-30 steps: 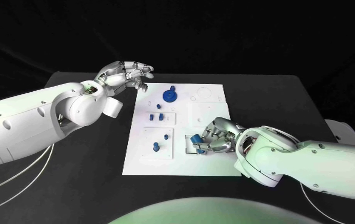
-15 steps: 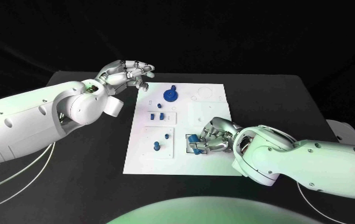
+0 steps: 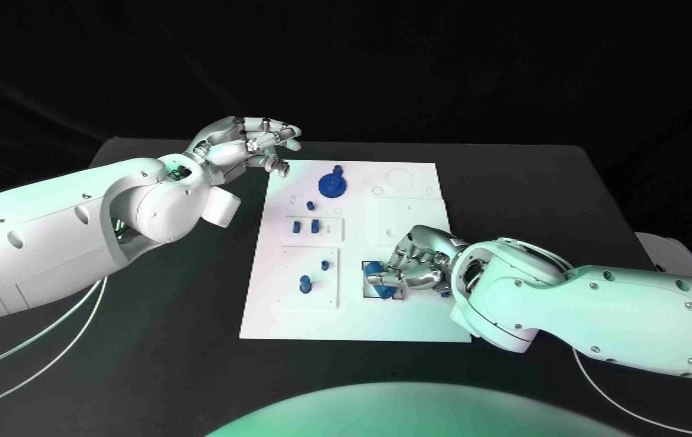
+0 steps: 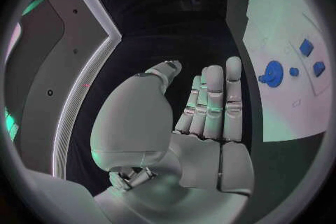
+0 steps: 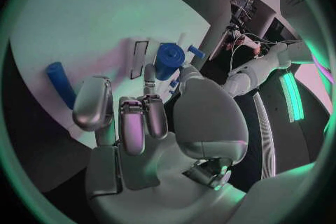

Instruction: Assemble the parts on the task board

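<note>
— What sort of place is this?
— A robotics lab or test cell, by the look of it. A black surface (image 3: 173,297) stands against black backdrop all round, and a white task board (image 3: 389,307) with small blue parts (image 3: 332,187) lies across its middle.
— Anything homely?
— Only rig hardware: white arms, cables at the near left corner.

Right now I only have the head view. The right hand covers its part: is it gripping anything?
Observer: In the right wrist view, a finger and the thumb of the right hand flank an upright blue cylinder. I cannot confirm a firm grip.
Operator: Anything loose nearby?
Observer: A blue rod lies flat on the task board, apart from the fingers.
Operator: Left hand?
Observer: In the left wrist view, the left hand holds nothing, fingers straight.
</note>
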Controlling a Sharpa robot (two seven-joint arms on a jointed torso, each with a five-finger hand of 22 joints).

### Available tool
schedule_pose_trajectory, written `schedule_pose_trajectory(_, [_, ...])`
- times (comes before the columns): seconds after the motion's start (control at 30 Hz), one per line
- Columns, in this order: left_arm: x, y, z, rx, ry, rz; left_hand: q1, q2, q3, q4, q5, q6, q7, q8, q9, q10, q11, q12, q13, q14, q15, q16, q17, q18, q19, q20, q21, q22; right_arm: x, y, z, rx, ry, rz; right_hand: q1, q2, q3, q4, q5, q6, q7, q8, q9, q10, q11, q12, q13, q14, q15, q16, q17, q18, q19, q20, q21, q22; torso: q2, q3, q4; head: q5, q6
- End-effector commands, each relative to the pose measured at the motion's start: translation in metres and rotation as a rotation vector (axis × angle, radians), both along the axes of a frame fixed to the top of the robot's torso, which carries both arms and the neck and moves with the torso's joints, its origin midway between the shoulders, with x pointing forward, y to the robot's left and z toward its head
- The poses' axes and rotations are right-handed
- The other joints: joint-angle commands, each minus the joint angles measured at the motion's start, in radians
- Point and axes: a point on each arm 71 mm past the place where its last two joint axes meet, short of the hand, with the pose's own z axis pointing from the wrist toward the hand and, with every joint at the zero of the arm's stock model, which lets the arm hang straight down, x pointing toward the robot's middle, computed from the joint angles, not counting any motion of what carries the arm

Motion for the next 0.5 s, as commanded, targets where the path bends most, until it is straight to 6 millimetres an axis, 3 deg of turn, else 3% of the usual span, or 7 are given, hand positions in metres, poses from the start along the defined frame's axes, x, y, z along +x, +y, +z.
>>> schedule_pose_trajectory(0.03, [-0.0006,-0.0020,0.0013,-0.012,-0.005,-0.012,-0.011,0.000,-0.004,0.000,0.007,-0.005,0.001,0.005,-0.001,-0.005,0.001,0.006,-0.001,-0.008,-0.001,0.006,-0.001,0.011,0.003,0.005,-0.006,-0.001,-0.0002,0.0032,-0.0006,-0.018,0.002,0.027,-0.011,0.004,-0.029,0.000,0.007,-0.003,0.004,-0.008,0.003,0.037,-0.002,-0.008,0.132,0.103,-0.005,0.002,0.251,0.000,-0.004,-0.004,-0.007,0.109,0.000,0.0007,0.0002,0.001,0.002])
schedule_pose_trajectory(0.23, [-0.0006,-0.0019,0.0011,-0.011,-0.004,-0.012,-0.011,0.001,-0.004,0.000,0.007,-0.006,0.001,0.005,-0.001,-0.005,0.001,0.006,-0.001,-0.008,-0.001,0.006,-0.001,0.011,0.003,0.005,-0.006,-0.001,-0.0004,0.0055,-0.0002,-0.014,0.000,0.033,-0.022,0.006,-0.073,0.001,0.021,-0.007,0.006,-0.011,0.006,0.033,0.000,-0.018,0.125,0.103,-0.003,0.001,0.248,0.002,-0.006,-0.002,-0.018,0.107,0.000,0.0008,-0.0005,0.001,0.005])
schedule_pose_trajectory(0.4, [-0.0008,-0.0017,0.0009,-0.009,-0.001,-0.011,-0.010,0.001,-0.004,0.001,0.007,-0.007,0.001,0.005,-0.001,-0.006,0.001,0.007,-0.001,-0.008,-0.001,0.006,-0.001,0.011,0.003,0.005,-0.006,-0.001,-0.0006,0.0049,0.0000,-0.014,-0.001,0.034,-0.107,0.000,-0.169,0.003,0.020,-0.010,0.008,-0.012,0.015,0.030,0.002,-0.024,0.123,0.103,-0.002,0.002,0.250,0.002,-0.005,-0.001,-0.024,0.108,0.000,0.0006,-0.0005,0.001,0.004])
schedule_pose_trajectory(0.5, [-0.0010,-0.0016,0.0008,-0.008,0.001,-0.011,-0.010,0.004,-0.003,0.001,0.008,-0.010,0.001,0.005,-0.002,-0.006,0.001,0.007,-0.001,-0.008,-0.001,0.007,-0.001,0.011,0.003,0.005,-0.006,-0.001,-0.0012,0.0044,0.0003,-0.013,-0.001,0.035,-0.121,-0.009,-0.182,0.004,0.017,-0.010,0.008,-0.012,0.017,0.031,0.002,-0.024,0.123,0.103,-0.001,0.002,0.249,0.002,-0.005,-0.001,-0.025,0.108,0.001,0.0006,-0.0013,-0.001,0.002])
